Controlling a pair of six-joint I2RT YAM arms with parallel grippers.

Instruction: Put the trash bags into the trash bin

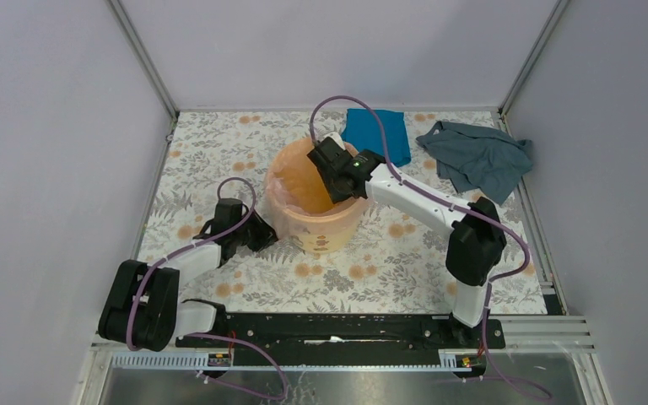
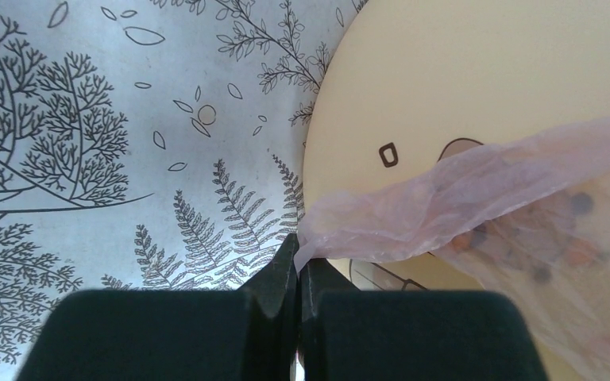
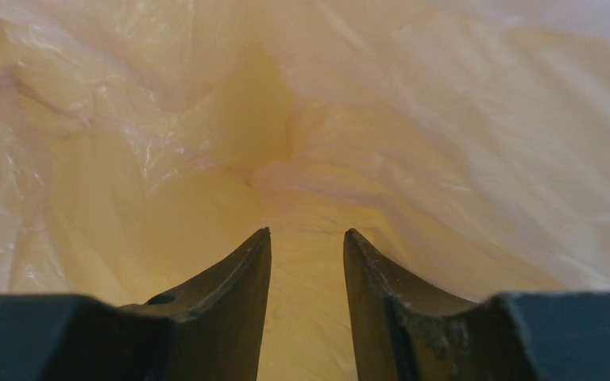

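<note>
Top external view, nearest first: both arm bases sit at the front edge of the flower-printed counter point(image 1: 388, 261), and our left arm lies low across it, with the left gripper point(image 1: 261, 236) at about 8 o'clock of the trash bin point(image 1: 325, 232), just beside its wall. From the left wrist we see that gripper point(image 2: 298, 254) with its jaws pressed together, pinching a thin corner of the trash bag point(image 2: 445, 206). The pale-pink film runs from the tips toward 2 o'clock and drapes over the outside of the cream-yellow bin wall point(image 2: 445, 79), where small dark print shows above it and through it. Further in, the bin stands upright near the middle of the counter, and the bag point(image 1: 291, 181) lines its inside, with the film folded over the rim on the 9 o'clock side. Our right arm reaches in from 4 o'clock and dips the right gripper point(image 1: 340, 196) through the bin's mouth. The right wrist view shows that gripper point(image 3: 307, 234) with its jaws spread and nothing between them, facing wrinkled translucent film point(image 3: 445, 119) lit yellow by the bin behind it. Farthest back, a bright blue cloth point(image 1: 380, 135) lies at 1 o'clock of the bin, near its rim, and a crumpled grey-blue cloth point(image 1: 477, 156) lies at 2 o'clock, near the right wall.
</note>
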